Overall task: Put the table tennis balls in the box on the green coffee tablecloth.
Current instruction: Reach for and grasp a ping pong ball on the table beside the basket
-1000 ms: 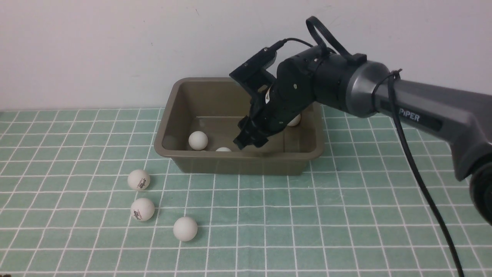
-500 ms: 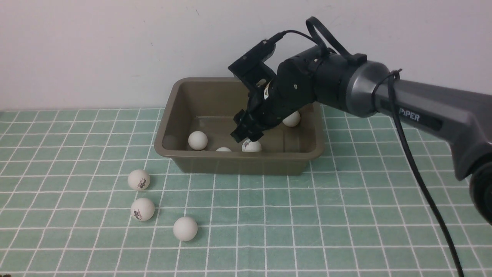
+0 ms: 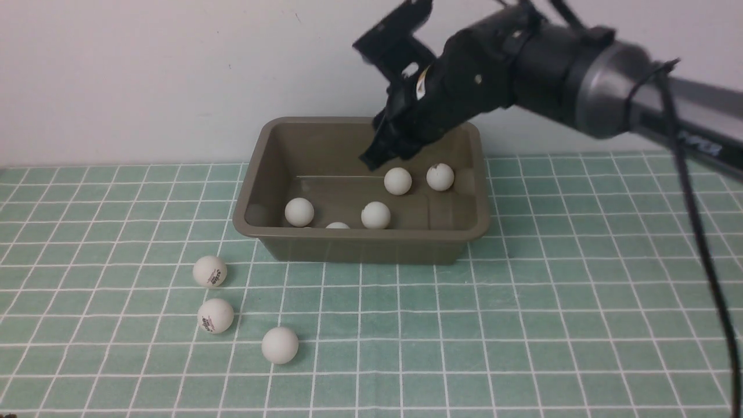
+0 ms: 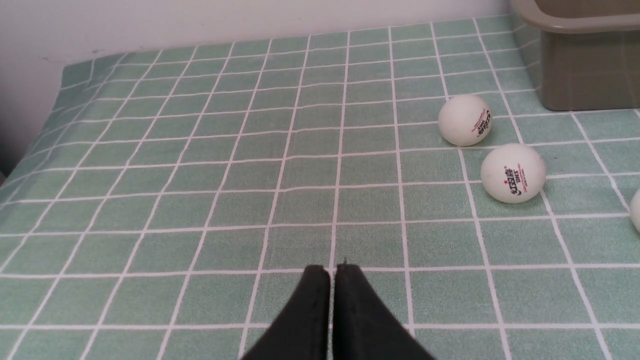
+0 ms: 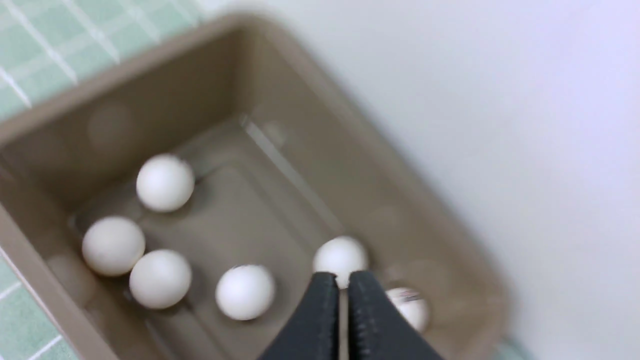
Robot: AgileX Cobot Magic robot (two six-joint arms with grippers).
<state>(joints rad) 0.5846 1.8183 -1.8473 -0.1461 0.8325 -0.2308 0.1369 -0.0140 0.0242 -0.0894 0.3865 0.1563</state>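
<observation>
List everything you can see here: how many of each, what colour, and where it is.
boxed balls: six, white, on the box floor
loose balls: three, white, on the tablecloth, nearer the robot than the box, toward its left end
box: one, olive-brown, on the tablecloth near the wall
tablecloth: one, mint green with a white grid, covering the table
wall: one, white, behind the box
cable: one, black, along the right arm
left gripper: black, shut, empty, low over bare cloth
right gripper: black, shut, empty, above the box

The tapered black right pincer (image 5: 341, 278) joins a black wrist housing (image 3: 464, 87), silver-grey collar (image 3: 609, 96), dark grey forearm (image 3: 696, 125) and looping black cable (image 3: 700, 232).
</observation>
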